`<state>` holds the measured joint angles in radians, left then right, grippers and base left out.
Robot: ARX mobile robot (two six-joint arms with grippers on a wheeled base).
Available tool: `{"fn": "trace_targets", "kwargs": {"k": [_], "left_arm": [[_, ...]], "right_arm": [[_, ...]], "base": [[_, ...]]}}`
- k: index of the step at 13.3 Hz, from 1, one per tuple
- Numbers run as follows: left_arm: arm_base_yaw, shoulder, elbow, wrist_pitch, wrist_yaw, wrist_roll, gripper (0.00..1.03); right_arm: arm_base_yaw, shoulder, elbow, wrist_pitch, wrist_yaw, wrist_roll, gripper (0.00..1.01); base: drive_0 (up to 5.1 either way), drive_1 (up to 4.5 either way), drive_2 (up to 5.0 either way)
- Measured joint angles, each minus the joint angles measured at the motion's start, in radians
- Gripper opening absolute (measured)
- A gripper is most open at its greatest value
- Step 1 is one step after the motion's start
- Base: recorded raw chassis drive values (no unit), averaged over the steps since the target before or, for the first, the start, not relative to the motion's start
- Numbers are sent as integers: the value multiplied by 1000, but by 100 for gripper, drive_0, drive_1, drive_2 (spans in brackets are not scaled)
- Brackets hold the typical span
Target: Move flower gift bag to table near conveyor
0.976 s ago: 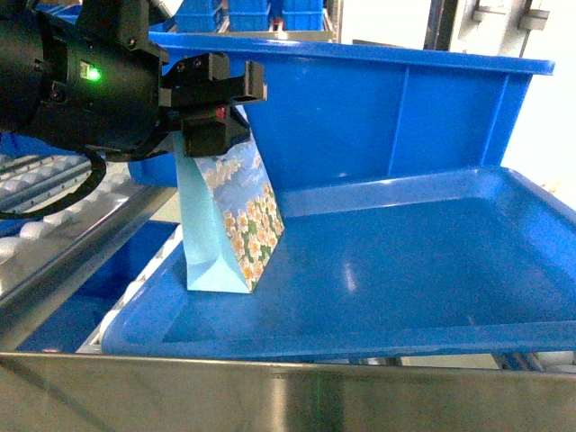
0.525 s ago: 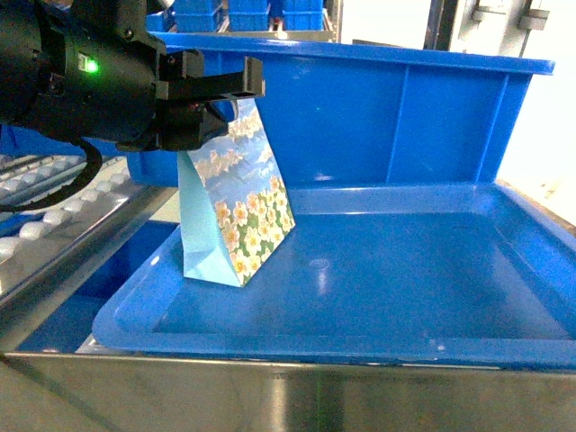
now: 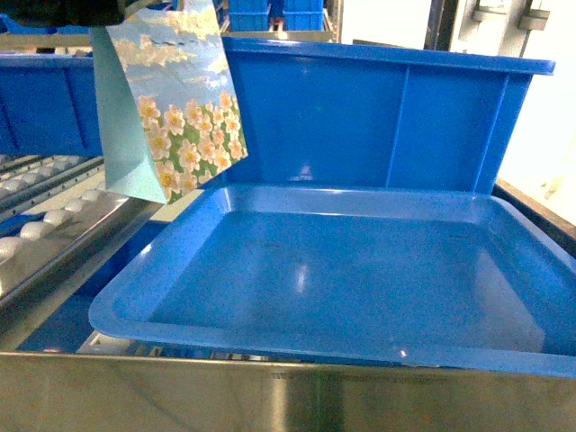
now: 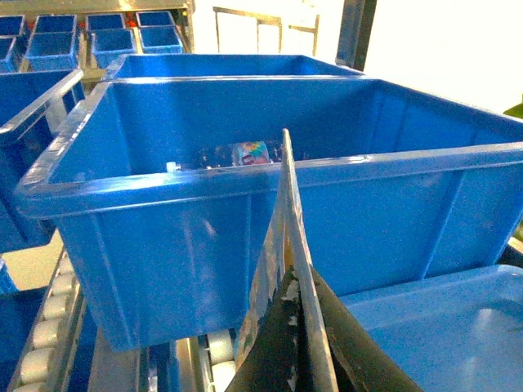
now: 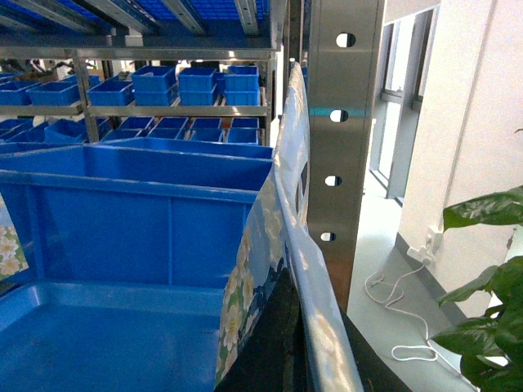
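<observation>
Left gripper [image 4: 291,355] clamped on bag [image 3: 171,108] top: holding it tilted, sticking out from the near-level gripper, clearing tray [image 3: 117,304] left rim.

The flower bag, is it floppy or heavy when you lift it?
Probably light: the flower bag hangs tilted in the air above the blue tray, held only up near its top. Likely fairly stiff, since its sides look flat with sharp folds. Its base looks narrow, so it may tip when set down.
</observation>
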<state>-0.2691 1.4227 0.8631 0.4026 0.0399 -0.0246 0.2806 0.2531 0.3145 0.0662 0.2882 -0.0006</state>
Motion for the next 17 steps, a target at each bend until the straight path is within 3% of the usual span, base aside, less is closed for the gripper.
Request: {"fn": "trace_targets", "kwargs": {"k": [5,10,13,17], "left_arm": [[39,-144,-104,78,-39,50,2],[95,-288,-222,98,-33,50,2],[148,-410,-311,69,-18,28,2],[142,-574,-392,-8,-46,26,2]], "right_arm": [[0,0,0,0,0,0,2],[0,0,0,0,0,0,2],[0,0,0,0,0,0,2],[0,0,0,0,0,0,2]], "base": [[0,0,0],[0,0,0],[0,0,0],[0,0,0]]}}
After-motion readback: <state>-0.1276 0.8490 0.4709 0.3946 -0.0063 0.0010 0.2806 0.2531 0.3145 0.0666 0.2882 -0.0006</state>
